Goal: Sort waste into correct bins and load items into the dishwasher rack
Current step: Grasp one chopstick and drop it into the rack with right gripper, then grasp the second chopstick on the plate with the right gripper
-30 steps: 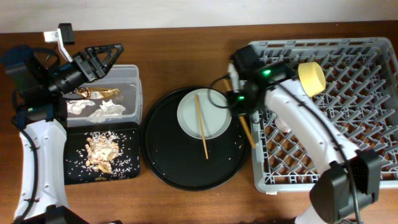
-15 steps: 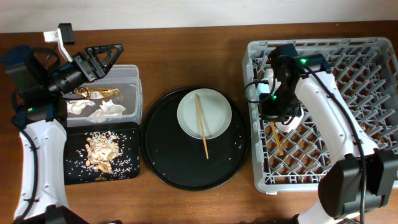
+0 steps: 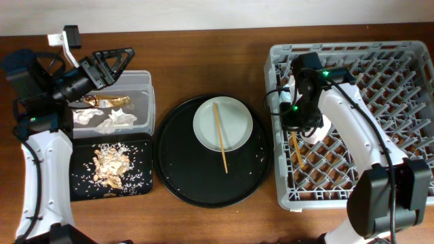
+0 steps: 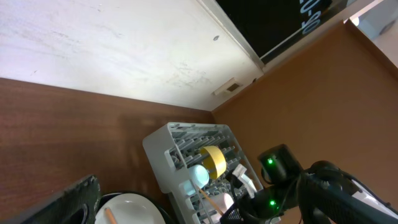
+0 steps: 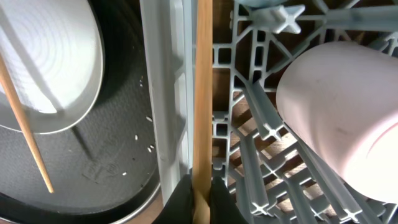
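My right gripper (image 5: 200, 198) is shut on a wooden chopstick (image 5: 202, 93), which points down into the left side of the dishwasher rack (image 3: 380, 169) just inside its wall; in the overhead view the chopstick (image 3: 296, 150) slants among the pegs. A pale pink cup (image 5: 336, 130) lies in the rack beside it. The yellow bowl (image 4: 213, 160) and light blue cup (image 4: 199, 176) sit further back in the rack. The other chopstick (image 3: 220, 135) lies across the grey-white plate (image 3: 234, 115). My left gripper (image 3: 114, 59) hangs open and empty above the clear tub (image 3: 144, 88).
The plate rests in a large round black tray (image 3: 178, 169) speckled with grains. The clear tub holds tissue wads (image 3: 115, 120) and a gold foil wrapper (image 3: 105, 101). The small black tray (image 3: 81, 186) in front of it holds food scraps (image 3: 110, 166).
My right gripper carried the chopstick from the round tray's right edge over the rack wall into the rack's left side. The left arm has not moved.
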You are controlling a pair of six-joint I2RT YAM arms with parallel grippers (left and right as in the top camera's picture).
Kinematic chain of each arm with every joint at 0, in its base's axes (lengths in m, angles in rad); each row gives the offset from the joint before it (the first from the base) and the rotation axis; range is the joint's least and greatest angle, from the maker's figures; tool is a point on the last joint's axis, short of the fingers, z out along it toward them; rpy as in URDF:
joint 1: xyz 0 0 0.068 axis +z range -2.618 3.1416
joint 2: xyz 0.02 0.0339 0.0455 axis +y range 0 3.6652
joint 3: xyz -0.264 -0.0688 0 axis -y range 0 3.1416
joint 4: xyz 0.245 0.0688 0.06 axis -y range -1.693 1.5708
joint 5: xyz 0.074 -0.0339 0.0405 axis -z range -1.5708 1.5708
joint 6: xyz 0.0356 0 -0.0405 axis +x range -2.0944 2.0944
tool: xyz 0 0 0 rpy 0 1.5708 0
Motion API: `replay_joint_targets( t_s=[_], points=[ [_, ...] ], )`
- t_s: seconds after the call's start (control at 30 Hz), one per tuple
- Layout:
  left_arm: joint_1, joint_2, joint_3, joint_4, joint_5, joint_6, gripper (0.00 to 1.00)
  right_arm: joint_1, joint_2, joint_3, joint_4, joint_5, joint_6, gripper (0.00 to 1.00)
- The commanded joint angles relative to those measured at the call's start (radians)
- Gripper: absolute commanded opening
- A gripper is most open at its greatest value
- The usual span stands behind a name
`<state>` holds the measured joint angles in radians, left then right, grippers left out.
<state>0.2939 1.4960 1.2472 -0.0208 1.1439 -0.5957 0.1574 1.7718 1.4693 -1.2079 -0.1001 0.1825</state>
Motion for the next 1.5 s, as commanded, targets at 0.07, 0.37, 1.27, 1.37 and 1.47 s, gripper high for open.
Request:
replay_joint_targets(
  t_s=[0.07, 0.37, 1.27, 1.37, 1.47],
  points=[
    [0.004, -0.002, 0.004, 0.002, 0.002, 0.002, 0.99, -0.002, -0.008, -0.007, -0.010, 0.023, 0.006, 0.20],
    [0.004, -0.002, 0.004, 0.002, 0.002, 0.002, 0.99, -0.002, -0.008, -0.005, -0.016, 0.027, 0.006, 0.28],
    [0.004, -0.002, 0.004, 0.002, 0.002, 0.002, 0.99, 0.394, 0.033, -0.112, 0.431, -0.041, 0.089, 0.40],
    [0.004, -0.002, 0.004, 0.002, 0.002, 0.002, 0.99, 0.413, 0.048, -0.174, 0.548, -0.041, 0.089, 0.41],
    [0.004, -0.002, 0.004, 0.003, 0.002, 0.002, 0.99, 0.425, 0.067, -0.229, 0.650, -0.041, 0.089, 0.43]
  ],
)
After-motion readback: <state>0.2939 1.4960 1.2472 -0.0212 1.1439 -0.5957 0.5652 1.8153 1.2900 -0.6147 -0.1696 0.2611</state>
